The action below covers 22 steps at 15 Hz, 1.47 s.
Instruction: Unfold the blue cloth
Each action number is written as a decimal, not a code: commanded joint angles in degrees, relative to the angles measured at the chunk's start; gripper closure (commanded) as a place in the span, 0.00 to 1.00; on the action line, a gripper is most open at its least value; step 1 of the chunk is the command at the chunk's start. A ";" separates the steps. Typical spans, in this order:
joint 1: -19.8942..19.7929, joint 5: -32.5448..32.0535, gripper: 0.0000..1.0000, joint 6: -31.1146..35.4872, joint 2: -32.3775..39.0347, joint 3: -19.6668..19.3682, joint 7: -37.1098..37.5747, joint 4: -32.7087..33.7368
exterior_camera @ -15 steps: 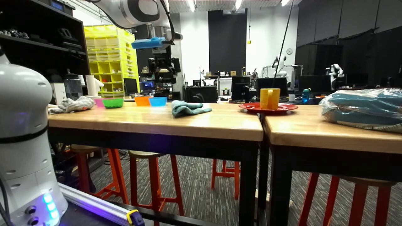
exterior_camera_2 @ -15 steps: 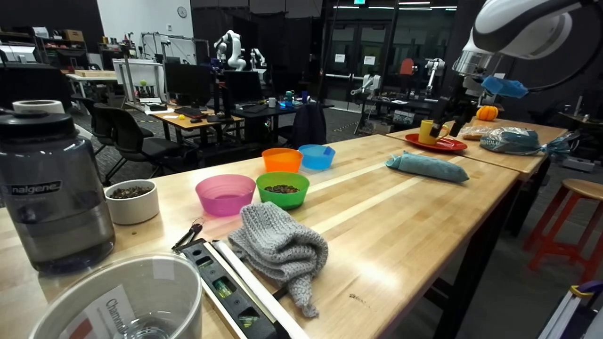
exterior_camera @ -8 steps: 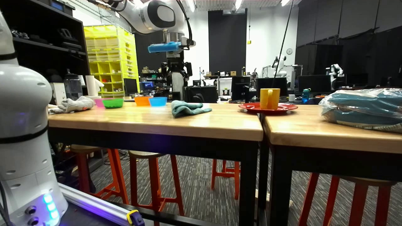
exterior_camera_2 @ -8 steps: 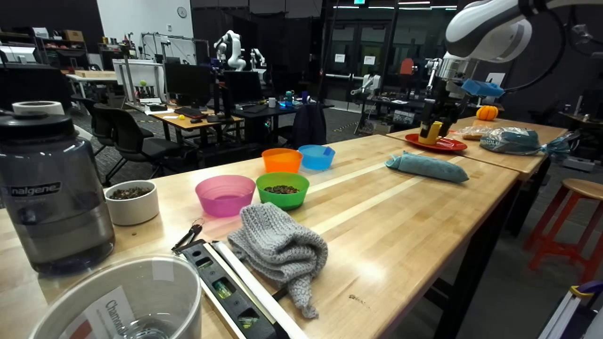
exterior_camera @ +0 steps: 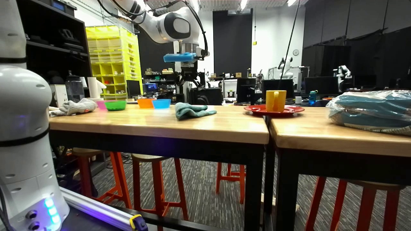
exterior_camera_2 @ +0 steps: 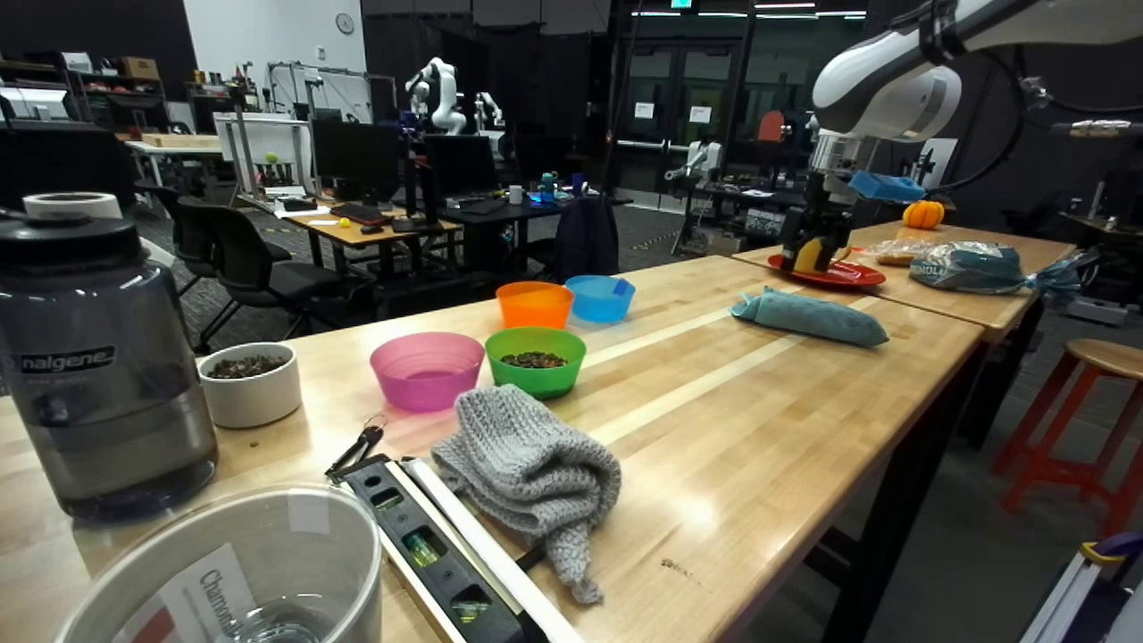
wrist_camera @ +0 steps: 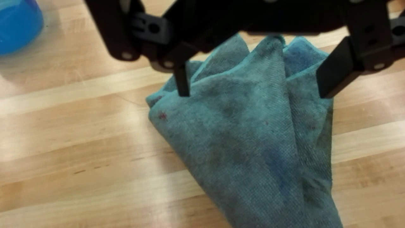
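Spread hand (wrist_camera: 254, 96) clear above blue cloth (wrist_camera: 240, 142) edges

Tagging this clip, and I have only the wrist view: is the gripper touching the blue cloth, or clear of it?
Observer: Clear of it. An exterior view shows the gripper above the blue cloth, with a gap between them.
Reviewer: Thanks. Is there another cloth that I can't see?
Observer: Yes, in both exterior views: a grey knitted cloth lies bunched near the green bowl.
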 commanded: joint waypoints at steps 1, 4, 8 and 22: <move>-1.36 3.15 0.00 2.35 3.90 0.67 -1.83 3.26; -1.95 4.09 0.00 4.05 6.70 0.95 -1.27 4.94; -2.75 4.29 0.05 6.97 10.03 1.45 -0.03 6.41; -4.60 4.00 0.81 11.47 12.95 3.10 2.76 6.51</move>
